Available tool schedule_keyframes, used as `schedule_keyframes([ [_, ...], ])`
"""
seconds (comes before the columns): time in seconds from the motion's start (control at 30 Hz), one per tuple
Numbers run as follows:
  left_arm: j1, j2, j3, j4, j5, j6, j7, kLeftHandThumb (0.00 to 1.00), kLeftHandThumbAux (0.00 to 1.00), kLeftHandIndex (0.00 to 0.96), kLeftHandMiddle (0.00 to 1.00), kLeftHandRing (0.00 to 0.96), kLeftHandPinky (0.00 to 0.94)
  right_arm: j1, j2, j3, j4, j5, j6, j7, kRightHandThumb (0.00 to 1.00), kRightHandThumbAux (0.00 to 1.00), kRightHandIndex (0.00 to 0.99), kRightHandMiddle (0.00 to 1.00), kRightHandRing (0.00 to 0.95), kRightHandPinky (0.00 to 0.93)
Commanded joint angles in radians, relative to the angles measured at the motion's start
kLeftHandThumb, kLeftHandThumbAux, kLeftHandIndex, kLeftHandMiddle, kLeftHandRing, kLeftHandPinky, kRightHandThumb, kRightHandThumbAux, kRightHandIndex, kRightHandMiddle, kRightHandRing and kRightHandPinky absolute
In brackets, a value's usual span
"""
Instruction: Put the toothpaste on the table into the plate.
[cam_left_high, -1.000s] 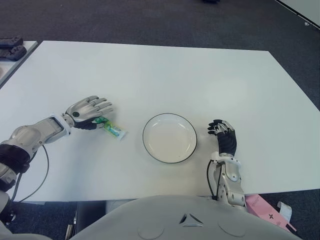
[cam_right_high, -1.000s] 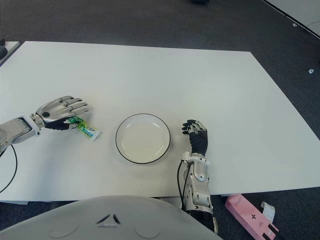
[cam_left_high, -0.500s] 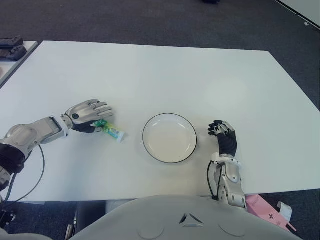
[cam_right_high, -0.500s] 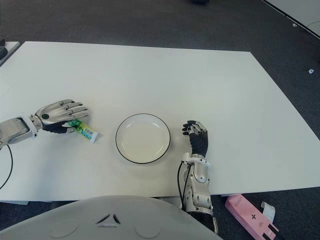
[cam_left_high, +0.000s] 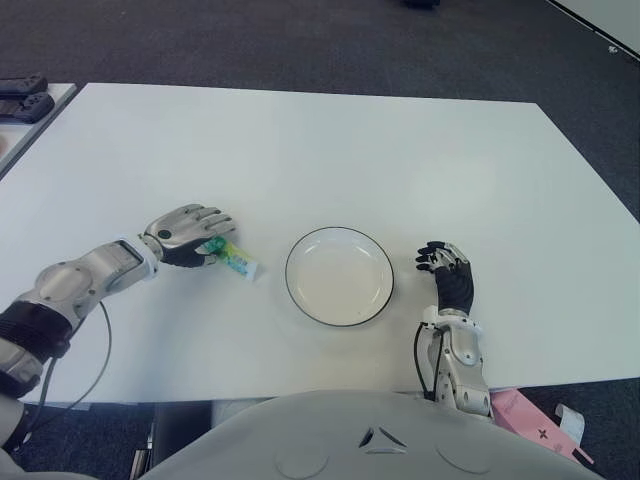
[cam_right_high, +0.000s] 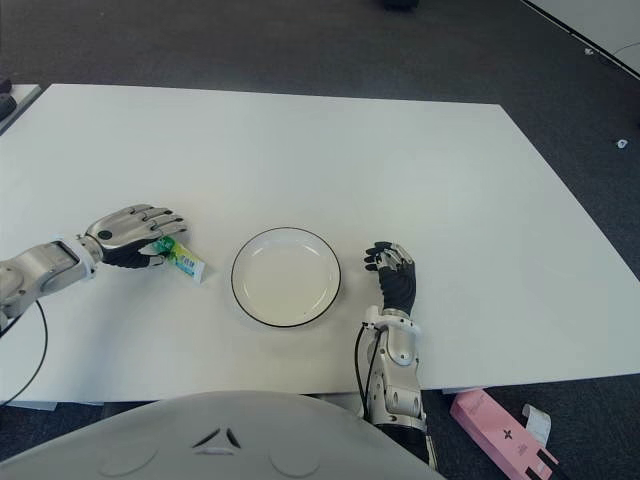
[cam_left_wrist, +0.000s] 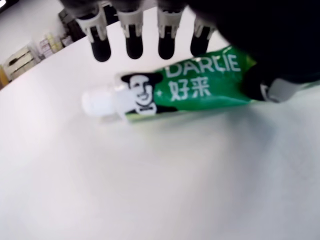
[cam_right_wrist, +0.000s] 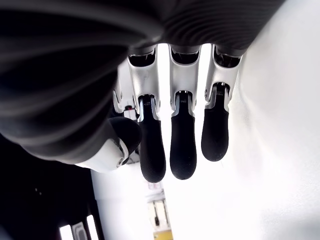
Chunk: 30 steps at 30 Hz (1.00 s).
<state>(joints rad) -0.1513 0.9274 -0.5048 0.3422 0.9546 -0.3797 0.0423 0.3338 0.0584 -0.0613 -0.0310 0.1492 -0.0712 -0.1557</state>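
Our left hand (cam_left_high: 187, 232) covered the toothpaste (cam_left_wrist: 172, 92), which lay flat on the table (cam_left_high: 330, 150) left of the plate (cam_left_high: 339, 275); its fingers arched loosely above, nothing gripped. We judged the rounded tube might squirt sideways if they closed unevenly. Our right hand (cam_left_high: 446, 275), relaxed and empty, showed right of the plate.

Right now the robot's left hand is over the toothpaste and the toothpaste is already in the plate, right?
Not quite. The left hand is over the toothpaste, but the tube lies on the table, left of the empty plate. The left eye view shows it.
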Motion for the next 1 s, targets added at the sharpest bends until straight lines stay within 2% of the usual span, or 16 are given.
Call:
schedule_keyframes([
  [0.03, 0.071, -0.078, -0.020, 0.028, -0.036, 0.048, -0.091, 0.426, 0.365, 0.000, 0.012, 0.001, 0.036, 0.024, 0.043, -0.006, 0.058, 0.007, 0.047, -0.012, 0.709, 0.725, 0.429, 0.534, 0.530, 0.532],
  [0.23, 0.078, -0.159, -0.005, 0.034, -0.122, 0.132, -0.181, 0.379, 0.398, 0.000, 0.039, 0.034, 0.081, 0.017, 0.044, -0.010, 0.060, 0.009, 0.053, -0.014, 0.710, 0.724, 0.429, 0.536, 0.535, 0.537],
  [0.37, 0.108, -0.224, 0.031, 0.006, -0.196, 0.235, -0.221, 0.329, 0.409, 0.000, 0.079, 0.096, 0.175, 0.016, 0.044, -0.008, 0.057, 0.007, 0.059, -0.015, 0.710, 0.724, 0.429, 0.535, 0.533, 0.528],
  [0.5, 0.129, -0.262, 0.053, -0.022, -0.238, 0.308, -0.242, 0.303, 0.415, 0.000, 0.100, 0.136, 0.235, 0.015, 0.042, -0.006, 0.056, 0.006, 0.058, -0.014, 0.709, 0.724, 0.429, 0.535, 0.531, 0.529],
  [0.73, 0.161, -0.348, 0.089, -0.057, -0.311, 0.460, -0.278, 0.265, 0.422, 0.012, 0.092, 0.151, 0.246, 0.016, 0.038, -0.005, 0.055, 0.008, 0.046, -0.006, 0.709, 0.723, 0.430, 0.539, 0.533, 0.531],
  [0.87, 0.161, -0.389, 0.110, -0.045, -0.353, 0.514, -0.294, 0.231, 0.420, 0.035, 0.091, 0.167, 0.277, 0.016, 0.038, -0.007, 0.055, 0.009, 0.045, -0.006, 0.709, 0.723, 0.430, 0.537, 0.530, 0.525],
  [1.0, 0.162, -0.407, 0.122, -0.042, -0.378, 0.539, -0.298, 0.206, 0.422, 0.061, 0.102, 0.191, 0.313, 0.017, 0.040, -0.007, 0.052, 0.009, 0.049, -0.009, 0.709, 0.724, 0.430, 0.535, 0.528, 0.525],
])
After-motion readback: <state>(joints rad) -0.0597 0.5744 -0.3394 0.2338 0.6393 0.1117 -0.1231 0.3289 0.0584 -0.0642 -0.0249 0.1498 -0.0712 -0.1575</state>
